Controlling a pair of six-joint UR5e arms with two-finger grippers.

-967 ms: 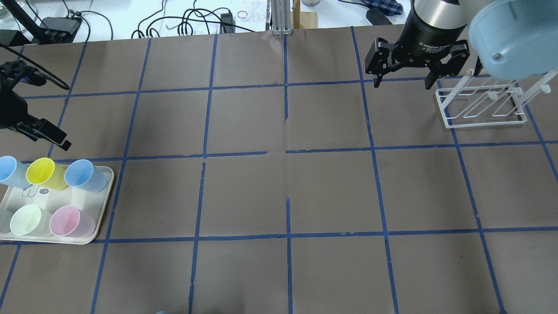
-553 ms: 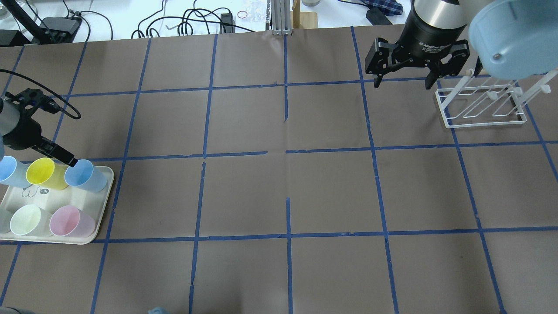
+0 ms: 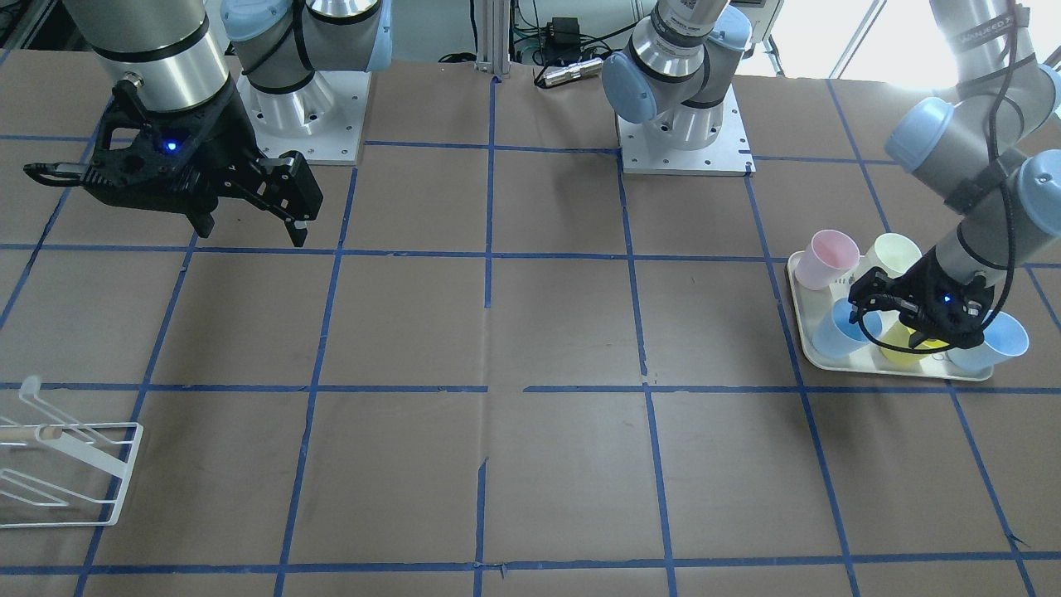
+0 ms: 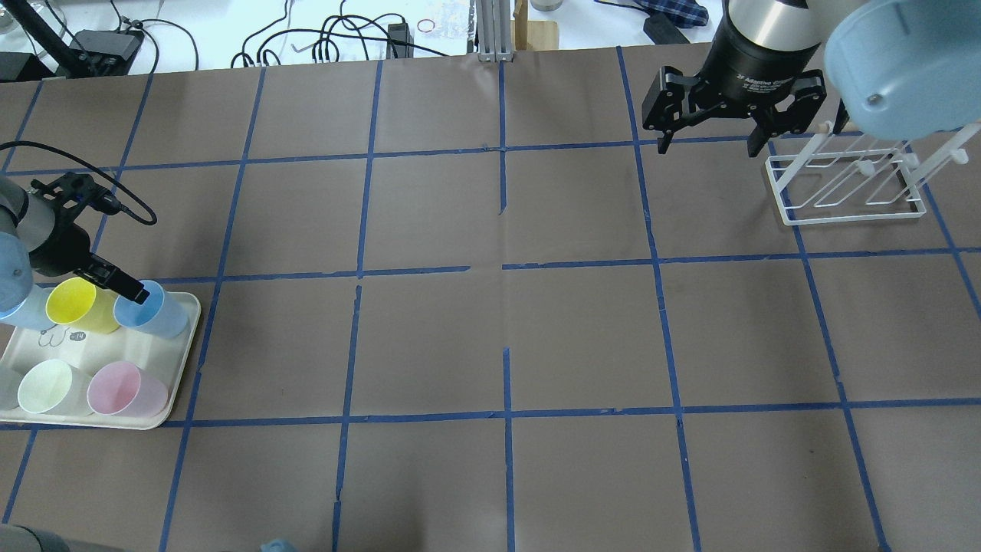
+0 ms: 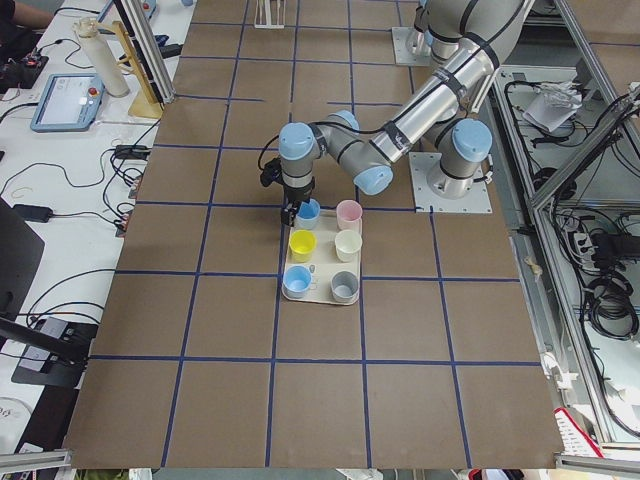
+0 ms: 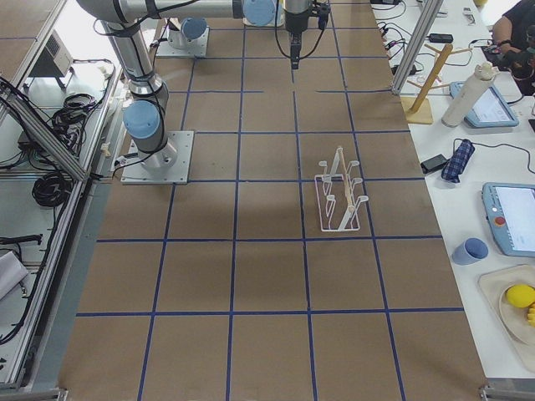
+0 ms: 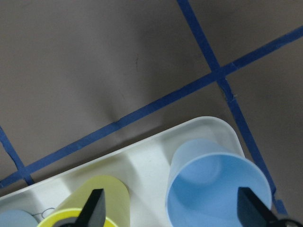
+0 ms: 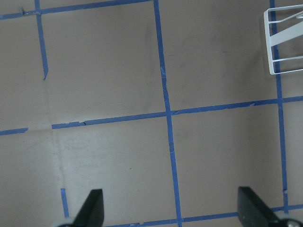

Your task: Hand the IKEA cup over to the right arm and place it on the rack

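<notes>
Two sky-blue IKEA cups stand on the cream tray (image 4: 182,360): one (image 4: 155,310) at its right corner, the other (image 4: 19,310) partly under the left arm. My left gripper (image 4: 126,288) is open low over the tray, one fingertip at the right cup's rim. In the left wrist view this cup (image 7: 218,189) lies between the open fingers (image 7: 94,208), close to the right one, and the left finger is over the yellow cup (image 7: 102,201). My right gripper (image 4: 709,146) is open and empty, hanging beside the white wire rack (image 4: 843,184).
The tray also holds a pink cup (image 4: 126,389), a pale green cup (image 4: 46,386) and a grey cup (image 5: 344,287). The rack (image 3: 66,464) stands near the table's far right corner. Brown paper with blue tape lines covers the table.
My left gripper has moved right and down from beyond the tray to the right blue cup's rim. The right arm has not moved.
</notes>
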